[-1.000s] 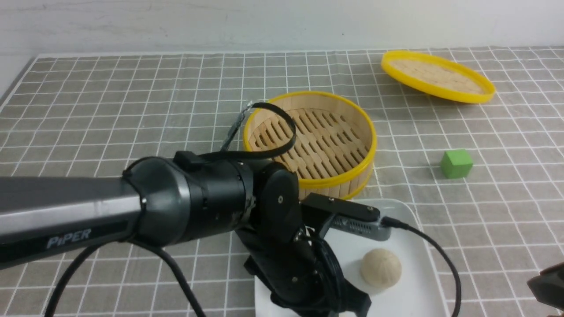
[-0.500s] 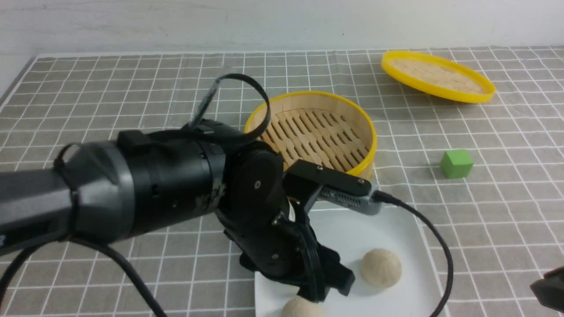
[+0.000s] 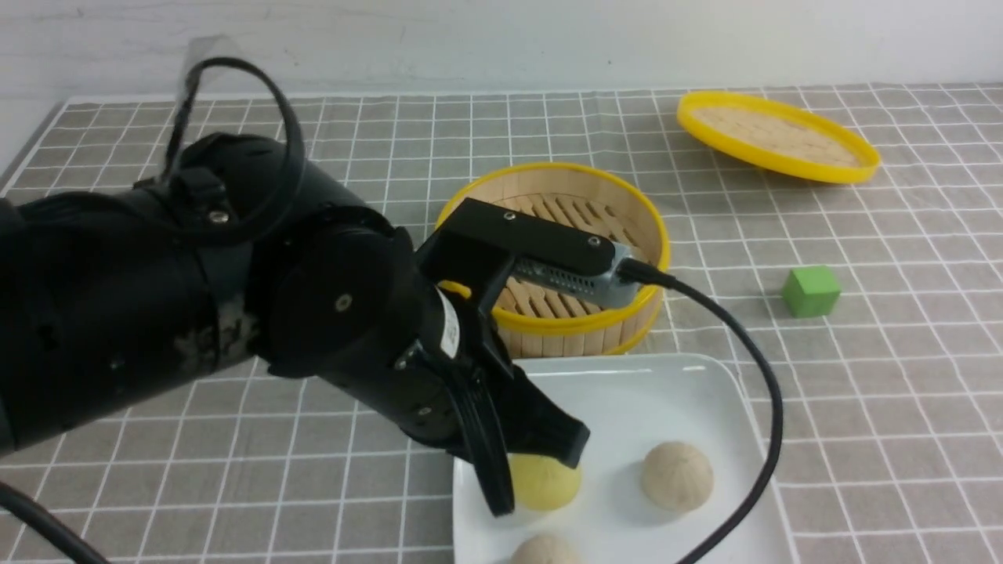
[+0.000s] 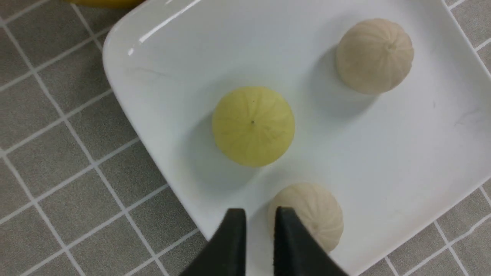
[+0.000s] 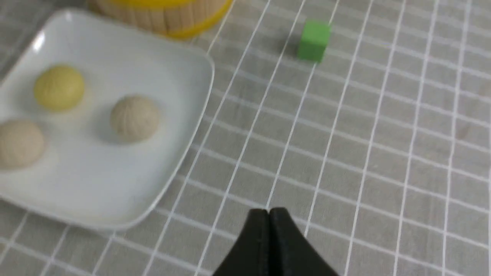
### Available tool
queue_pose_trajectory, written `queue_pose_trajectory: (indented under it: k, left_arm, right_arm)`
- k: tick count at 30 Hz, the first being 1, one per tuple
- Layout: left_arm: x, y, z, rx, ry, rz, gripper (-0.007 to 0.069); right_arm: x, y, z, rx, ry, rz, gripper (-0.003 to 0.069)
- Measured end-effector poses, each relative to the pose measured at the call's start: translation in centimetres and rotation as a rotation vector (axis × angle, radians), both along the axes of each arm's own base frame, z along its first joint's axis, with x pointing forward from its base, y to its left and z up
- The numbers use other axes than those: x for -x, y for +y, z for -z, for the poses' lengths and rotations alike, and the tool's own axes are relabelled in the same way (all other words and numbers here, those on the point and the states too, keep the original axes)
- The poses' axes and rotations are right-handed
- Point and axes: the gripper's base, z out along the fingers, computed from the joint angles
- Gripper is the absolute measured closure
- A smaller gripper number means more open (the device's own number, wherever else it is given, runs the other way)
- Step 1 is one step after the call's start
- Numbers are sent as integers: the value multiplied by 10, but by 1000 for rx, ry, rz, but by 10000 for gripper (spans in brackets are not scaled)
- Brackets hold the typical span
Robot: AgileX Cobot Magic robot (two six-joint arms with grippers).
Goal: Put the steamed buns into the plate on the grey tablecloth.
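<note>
All three steamed buns lie in the white square plate on the grey tablecloth. They are a pale yellow bun, a beige bun to its right, and a second beige bun at the front edge. My left gripper hovers above the plate's near-left part. In the left wrist view it is all but shut, empty, with a narrow gap, just over the near beige bun and short of the yellow bun. My right gripper is shut and empty over bare cloth, right of the plate.
The empty yellow-rimmed bamboo steamer stands just behind the plate, partly hidden by my left wrist camera. Its flat lid lies at the back right. A green cube sits right of the steamer.
My left arm has lifted up and back from the plate, uncovering the yellow bun and the near beige bun. The right gripper has left the front view's lower right corner.
</note>
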Motion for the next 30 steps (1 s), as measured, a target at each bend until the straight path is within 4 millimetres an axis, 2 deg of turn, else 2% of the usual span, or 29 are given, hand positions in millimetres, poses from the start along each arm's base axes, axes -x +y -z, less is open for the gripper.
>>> queue_pose_trajectory:
  k: [3,5,11,16,30]
  left_arm:
    - [0,0,0,-2,1,0,617]
    - [0,0,0,-1,-1,0,622]
    - [0,0,0,0,-5,1,622]
    - [0,0,0,-1,-7,1,622]
    - [-2,1,0,-17,-25,8,613]
  right_arm:
    - [16,-9,12,-147,-198,-6,672]
    - [15,-4,28,-230,-315,-50,672]
    - [0,18,56,-322,-349,-147,672]
    - [-6,24,58,-271,-353,-186,672]
    - [-7,24,58,-257,-360,-188,664]
